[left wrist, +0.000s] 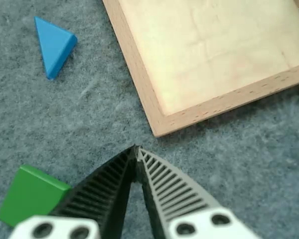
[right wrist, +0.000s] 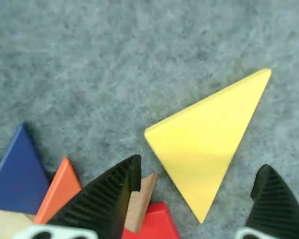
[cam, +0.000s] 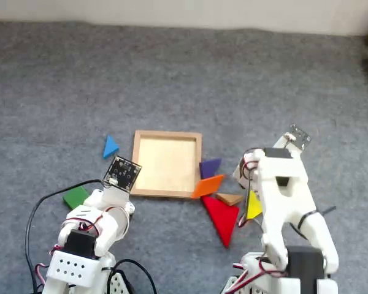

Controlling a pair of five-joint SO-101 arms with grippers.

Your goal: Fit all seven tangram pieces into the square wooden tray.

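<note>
The square wooden tray (cam: 137,165) lies empty on the grey carpet; its near corner (left wrist: 159,127) shows in the left wrist view. My left gripper (left wrist: 136,149) is shut with nothing in it, just off that corner. A blue triangle (cam: 110,146) (left wrist: 54,44) and a green square (cam: 75,197) (left wrist: 30,194) lie left of the tray. My right gripper (right wrist: 197,172) is open, its fingers on either side of the yellow triangle (right wrist: 207,142) (cam: 254,206). A purple piece (cam: 210,166) (right wrist: 17,174), an orange piece (cam: 207,185) (right wrist: 57,196), a brown triangle (cam: 230,198) (right wrist: 142,201) and a red triangle (cam: 222,217) (right wrist: 149,224) cluster right of the tray.
Grey carpet covers the table, with open room behind the tray. Cables trail from both arm bases near the front edge.
</note>
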